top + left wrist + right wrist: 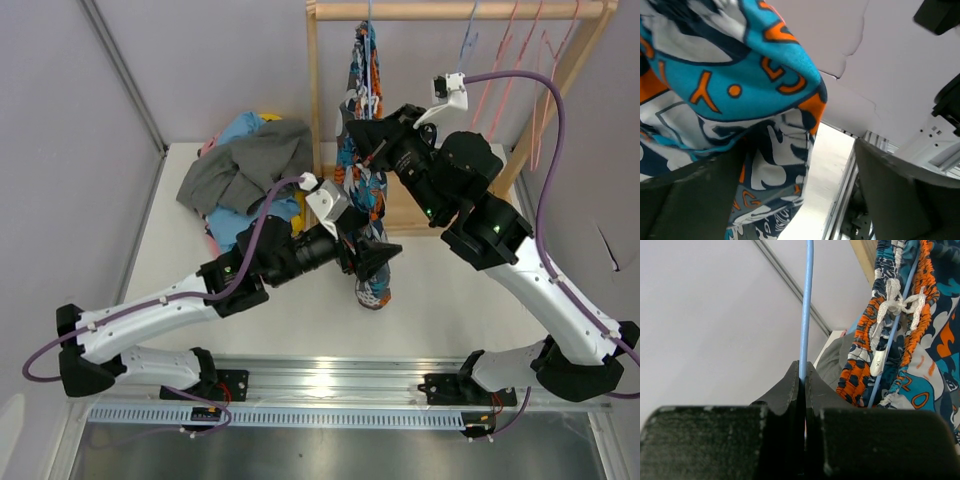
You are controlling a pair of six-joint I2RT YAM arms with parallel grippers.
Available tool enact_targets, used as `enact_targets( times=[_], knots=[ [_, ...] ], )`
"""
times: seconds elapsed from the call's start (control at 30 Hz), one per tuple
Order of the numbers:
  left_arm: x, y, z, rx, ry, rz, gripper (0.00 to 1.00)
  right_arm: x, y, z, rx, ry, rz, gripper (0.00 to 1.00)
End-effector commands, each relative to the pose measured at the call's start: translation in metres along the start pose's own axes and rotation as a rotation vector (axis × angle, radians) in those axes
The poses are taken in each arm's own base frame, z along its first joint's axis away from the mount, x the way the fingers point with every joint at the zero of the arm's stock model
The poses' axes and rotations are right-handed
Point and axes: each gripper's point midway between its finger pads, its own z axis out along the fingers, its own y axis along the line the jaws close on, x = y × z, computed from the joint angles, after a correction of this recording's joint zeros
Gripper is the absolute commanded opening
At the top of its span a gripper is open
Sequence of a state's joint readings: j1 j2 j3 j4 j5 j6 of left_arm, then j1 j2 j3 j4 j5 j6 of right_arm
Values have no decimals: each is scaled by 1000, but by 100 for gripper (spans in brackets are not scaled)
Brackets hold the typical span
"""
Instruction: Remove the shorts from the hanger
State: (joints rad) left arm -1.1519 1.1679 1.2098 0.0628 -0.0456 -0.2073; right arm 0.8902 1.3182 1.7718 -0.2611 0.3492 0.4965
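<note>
Right gripper point(803, 371): jaws pinched tight on thin wire of hanger point(809, 300), no gap between fingers. Hanger light blue, hooked on wooden rack point(450, 10) at table's far edge. Printed shorts point(715, 75), blue-orange-white, hang from it with waistband up, just beside right gripper.

Left gripper point(373, 260): jaws spread wide at lower part of printed shorts. Fabric lies between fingers, against one, other clear; nothing clamped.

Grey shorts point(245, 165) top heap near table's point(450, 300) far-left corner, over light blue shorts point(240, 128) and yellow shorts point(270, 117).

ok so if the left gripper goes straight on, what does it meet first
The left gripper would likely meet the printed shorts first, hanging just ahead of its open jaws.
</note>
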Motion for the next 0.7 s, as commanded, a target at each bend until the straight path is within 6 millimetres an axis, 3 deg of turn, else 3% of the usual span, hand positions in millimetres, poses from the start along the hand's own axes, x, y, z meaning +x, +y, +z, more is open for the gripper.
enact_targets(
  times=[0.0,0.07,0.1,0.13,0.17,0.27,0.33,0.37,0.43,0.47,0.53,0.57,0.6,0.67],
  knots=[
    [-7,3,12,-43,-45,34,58,-74,40,-24,-137,-221,72,0],
    [9,14,16,-98,-20,33,34,-76,41,-25,-135,-225,70,0],
    [15,18,16,-122,-9,31,8,-80,42,-27,-137,-233,70,0],
    [22,23,15,-151,2,29,0,-82,42,-28,-135,-237,64,0],
    [22,30,13,-190,-6,24,0,-84,42,-28,-129,-238,57,0],
    [33,24,2,-191,-4,26,0,-96,42,-32,-116,-264,37,0],
    [42,6,-11,-169,12,23,0,-106,43,-34,-111,-288,25,0],
    [49,-14,-18,-130,33,22,0,-110,42,-34,-105,-295,5,0],
    [61,-25,-35,-147,52,13,0,-113,41,-30,-93,-299,-19,0],
    [67,-50,-45,-98,66,-6,0,-122,41,-32,-87,-315,-31,0],
    [85,-55,-64,-132,83,-20,0,-125,39,-28,-79,-315,-46,0],
    [90,-74,-74,-98,92,-61,0,-134,40,-30,-80,-332,-46,0],
    [109,-73,-81,-108,127,-57,0,-135,40,-30,-79,-331,-48,0],
    [118,-75,-90,-138,141,-91,0,-137,40,-33,-78,-335,-45,0]
  ],
)
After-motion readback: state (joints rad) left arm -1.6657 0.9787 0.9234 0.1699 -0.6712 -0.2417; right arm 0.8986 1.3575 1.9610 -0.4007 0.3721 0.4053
